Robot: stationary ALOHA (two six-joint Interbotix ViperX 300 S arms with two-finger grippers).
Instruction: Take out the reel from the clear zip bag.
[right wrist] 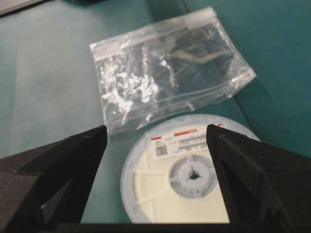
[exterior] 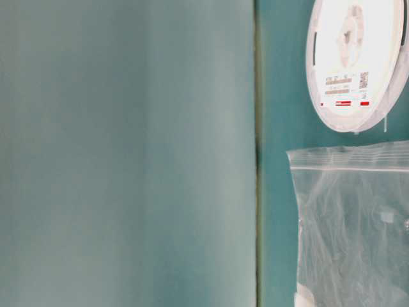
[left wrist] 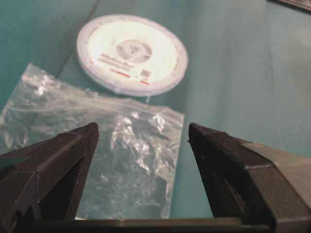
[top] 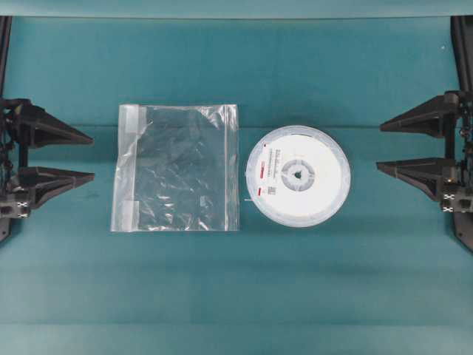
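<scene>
Overhead view: the reel (top: 298,175) is lying outside the clear zip bag (top: 176,168), just beside it. Nothing is being gripped; the left gripper (top: 87,157) and right gripper (top: 383,147) are being held wide open, so only retreat seems called for

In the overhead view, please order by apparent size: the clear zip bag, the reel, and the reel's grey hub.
1. clear zip bag
2. reel
3. grey hub

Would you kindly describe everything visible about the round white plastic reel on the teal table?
The round white plastic reel lies flat on the teal table, outside and just right of the crinkled clear zip bag, apparently not touching it. It has a translucent rim, cream centre, grey hub with a small hole, and a white label with red marks. No gripper touches it.
</scene>
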